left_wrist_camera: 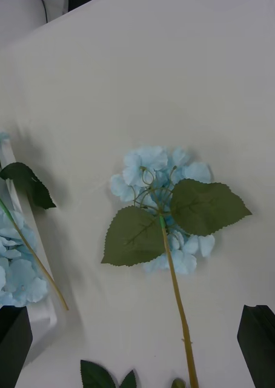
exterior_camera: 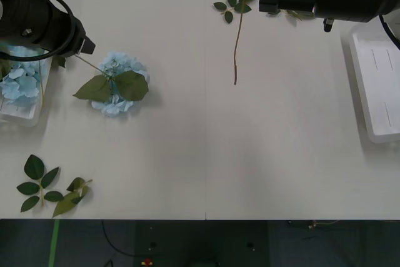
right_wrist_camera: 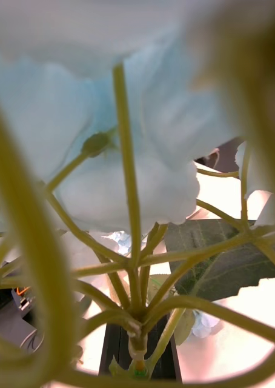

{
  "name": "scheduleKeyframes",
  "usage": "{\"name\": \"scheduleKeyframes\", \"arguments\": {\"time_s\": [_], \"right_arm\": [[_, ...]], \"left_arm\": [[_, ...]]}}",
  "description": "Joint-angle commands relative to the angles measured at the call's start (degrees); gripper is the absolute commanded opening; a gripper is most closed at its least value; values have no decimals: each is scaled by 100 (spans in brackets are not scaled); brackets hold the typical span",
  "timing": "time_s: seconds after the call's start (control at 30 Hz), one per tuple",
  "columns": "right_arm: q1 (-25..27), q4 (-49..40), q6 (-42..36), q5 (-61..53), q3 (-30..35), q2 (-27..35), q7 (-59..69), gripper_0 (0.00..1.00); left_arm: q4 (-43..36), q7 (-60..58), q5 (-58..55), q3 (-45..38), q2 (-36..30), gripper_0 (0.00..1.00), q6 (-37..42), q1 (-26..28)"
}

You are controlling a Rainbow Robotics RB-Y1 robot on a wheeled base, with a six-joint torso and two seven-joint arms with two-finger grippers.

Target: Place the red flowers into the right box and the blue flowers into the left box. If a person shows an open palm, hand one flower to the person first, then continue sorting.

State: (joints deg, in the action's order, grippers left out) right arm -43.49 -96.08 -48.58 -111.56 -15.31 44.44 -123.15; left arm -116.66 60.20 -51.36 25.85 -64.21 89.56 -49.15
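Blue flowers (exterior_camera: 115, 82): one's lying outside left box (exterior_camera: 22, 115); your left claw (left_wrist_camera: 137, 348) is hovering open, empty; right claw can't tell.

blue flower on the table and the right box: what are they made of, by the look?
Blue flower: looks artificial. Thin matte fabric-like petals, flat even-green leaves with pressed veins, and a stiff, smooth stalk that is probably plastic.

Right box: appears to be white moulded plastic with a smooth, slightly glossy raised rim and short slots in the bottom.

Neither can be confirmed by sight alone.
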Motion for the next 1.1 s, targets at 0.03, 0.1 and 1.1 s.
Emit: {"name": "scheduleKeyframes", "arguments": {"time_s": [0.03, 0.1, 1.1], "right_arm": [[-19, -183, 68, 47, -34, -75, 230, 0], [-19, -183, 68, 47, -34, -75, 230, 0], [-19, -183, 77, 90, -34, -119, 239, 0]], "left_arm": [[785, 572, 56, 667, 365, 100, 149, -982], [1119, 616, 30, 896, 532, 100, 167, -1202], [4924, 2980, -1465, 1555, 1885, 100, 703, -1993]]}}
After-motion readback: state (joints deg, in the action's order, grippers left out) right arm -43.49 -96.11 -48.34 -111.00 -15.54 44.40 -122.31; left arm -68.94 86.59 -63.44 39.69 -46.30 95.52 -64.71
